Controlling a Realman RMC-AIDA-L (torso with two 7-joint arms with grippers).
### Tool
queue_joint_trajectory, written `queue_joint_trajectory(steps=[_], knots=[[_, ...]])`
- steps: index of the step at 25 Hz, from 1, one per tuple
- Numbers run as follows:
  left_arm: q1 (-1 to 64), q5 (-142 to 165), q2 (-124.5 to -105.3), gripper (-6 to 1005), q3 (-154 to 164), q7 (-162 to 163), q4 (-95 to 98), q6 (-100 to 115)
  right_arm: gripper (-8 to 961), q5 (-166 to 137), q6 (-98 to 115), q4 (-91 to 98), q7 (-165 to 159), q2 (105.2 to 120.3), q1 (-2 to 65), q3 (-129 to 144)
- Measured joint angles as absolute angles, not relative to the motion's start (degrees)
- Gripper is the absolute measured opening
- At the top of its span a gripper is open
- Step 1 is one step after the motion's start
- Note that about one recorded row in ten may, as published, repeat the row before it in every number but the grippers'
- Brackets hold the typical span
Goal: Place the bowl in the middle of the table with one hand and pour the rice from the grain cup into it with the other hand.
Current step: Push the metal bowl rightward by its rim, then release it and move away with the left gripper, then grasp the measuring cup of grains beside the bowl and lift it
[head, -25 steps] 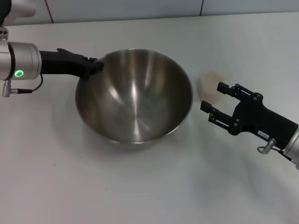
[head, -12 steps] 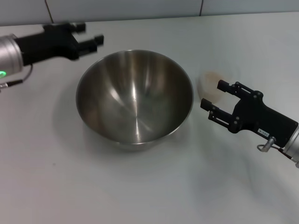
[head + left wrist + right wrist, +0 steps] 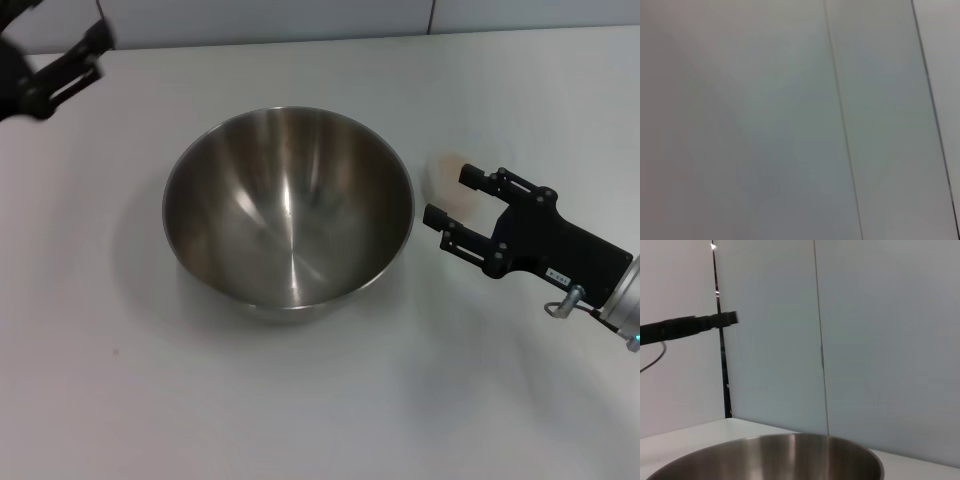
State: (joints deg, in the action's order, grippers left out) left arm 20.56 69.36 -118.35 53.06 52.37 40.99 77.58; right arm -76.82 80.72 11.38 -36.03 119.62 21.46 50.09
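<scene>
The steel bowl (image 3: pixel 288 205) stands upright and empty on the white table (image 3: pixel 300 400), near its middle. Its rim also shows in the right wrist view (image 3: pixel 790 452). The clear grain cup (image 3: pixel 438 172) stands just right of the bowl, with pale rice (image 3: pixel 452 162) inside. My right gripper (image 3: pixel 450 197) is open, its fingers (image 3: pixel 478 180) on either side of the cup's near side, which they partly hide. My left gripper (image 3: pixel 95 52) is open and empty, raised at the far left corner, well away from the bowl.
A tiled wall (image 3: pixel 300 20) runs along the table's far edge and fills the left wrist view (image 3: pixel 790 120). The right wrist view shows my left arm as a dark bar (image 3: pixel 690 325) above the bowl's rim.
My left gripper has let go of the bowl's rim and drawn back up to the far left. My right gripper has edged closer to the cup. The bowl stays put.
</scene>
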Motion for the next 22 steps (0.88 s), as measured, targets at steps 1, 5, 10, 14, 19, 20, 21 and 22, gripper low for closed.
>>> queue_joint_trajectory(steps=[1, 5, 10, 14, 19, 20, 21, 22], knots=[[19.13, 68.6, -117.94, 840, 52.97, 52.7, 40.57, 78.42, 703, -76.82, 80.68, 11.37, -36.04, 119.62, 21.76, 50.09], [16.03, 72.58, -113.5, 840, 53.05, 61.25, 40.46, 81.95, 704, -76.82, 80.59, 11.36, -36.03, 119.62, 21.97, 50.09], [15.66, 83.47, -108.08, 839, 52.2, 67.98, 40.17, 96.77, 703, -76.82, 80.58, 11.5, -36.03, 119.62, 22.28, 50.1], [15.43, 91.09, -107.22, 839, 48.51, 68.17, 41.73, 106.08, 704, -76.82, 80.49, 11.47, -36.03, 119.61, 22.42, 49.44], [15.39, 96.77, -108.76, 839, 44.22, 65.53, 41.54, 107.14, 703, -76.82, 79.88, 10.66, -35.34, 119.6, 22.12, 45.61], [15.41, 97.65, -109.23, 839, 44.03, 64.46, 41.51, 107.05, 703, -76.81, 79.79, 10.22, -34.86, 119.6, 22.08, 45.12], [15.43, 98.65, -109.85, 838, 43.97, 63.06, 41.48, 107.03, 703, -76.81, 79.67, 8.79, -33.42, 119.6, 22.02, 43.79], [15.43, 98.65, -109.85, 838, 43.97, 63.06, 41.48, 107.03, 703, -76.81, 79.67, 8.79, -33.42, 119.6, 22.02, 43.79]])
